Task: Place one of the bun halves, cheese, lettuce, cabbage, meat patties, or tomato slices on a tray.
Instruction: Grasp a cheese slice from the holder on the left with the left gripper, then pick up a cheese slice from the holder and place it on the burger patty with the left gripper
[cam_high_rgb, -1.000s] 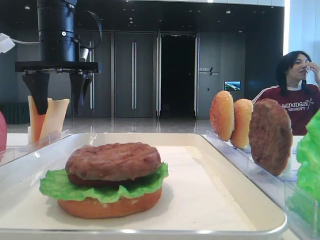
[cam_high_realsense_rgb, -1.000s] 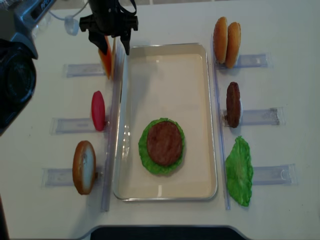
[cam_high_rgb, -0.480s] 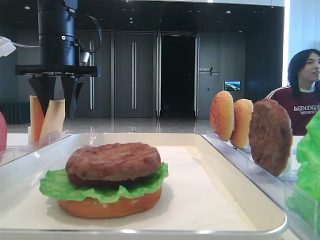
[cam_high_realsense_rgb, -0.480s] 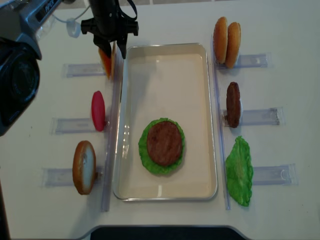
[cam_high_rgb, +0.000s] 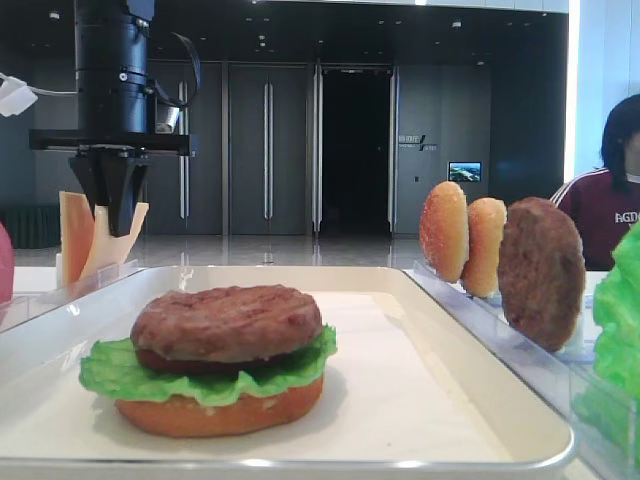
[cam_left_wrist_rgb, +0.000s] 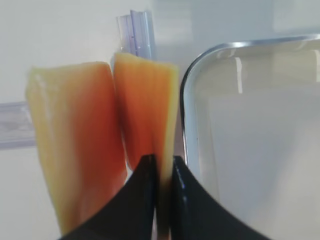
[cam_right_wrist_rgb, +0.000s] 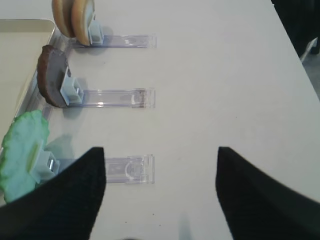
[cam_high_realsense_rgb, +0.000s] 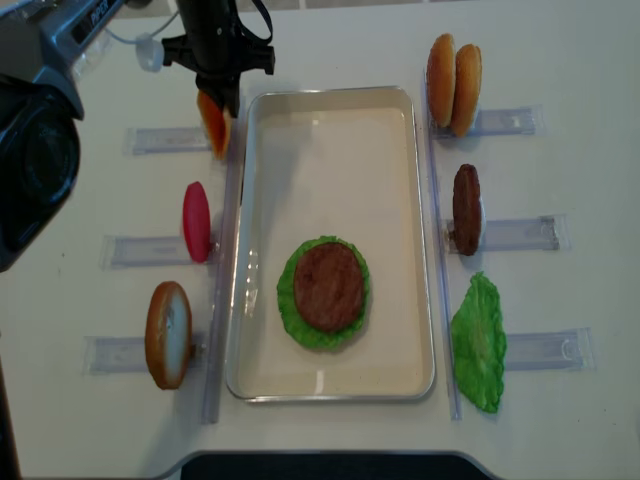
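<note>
My left gripper (cam_left_wrist_rgb: 162, 167) is shut on the upper edge of an upright pale yellow-orange cheese slice (cam_left_wrist_rgb: 146, 107), just left of the tray's far-left corner. A second cheese slice (cam_left_wrist_rgb: 75, 150) stands beside it, untouched. From above, the left gripper (cam_high_realsense_rgb: 222, 100) hangs over the cheese (cam_high_realsense_rgb: 213, 126). The cream tray (cam_high_realsense_rgb: 425, 250) holds a bun half (cam_high_rgb: 220, 412), lettuce (cam_high_realsense_rgb: 290, 305) and a meat patty (cam_high_realsense_rgb: 328, 285) stacked. My right gripper (cam_right_wrist_rgb: 160, 192) is open over bare table, nothing between its fingers (cam_right_wrist_rgb: 75, 200).
Clear racks flank the tray. On the right stand two bun halves (cam_high_realsense_rgb: 452, 70), a meat patty (cam_high_realsense_rgb: 466, 208) and a lettuce leaf (cam_high_realsense_rgb: 478, 340). On the left stand a red tomato slice (cam_high_realsense_rgb: 197, 220) and a bun half (cam_high_realsense_rgb: 168, 333). A person (cam_high_rgb: 615, 190) sits beyond the table.
The left gripper's jaws came together from wide open and now pinch the right-hand cheese slice. The person behind has shifted right.
</note>
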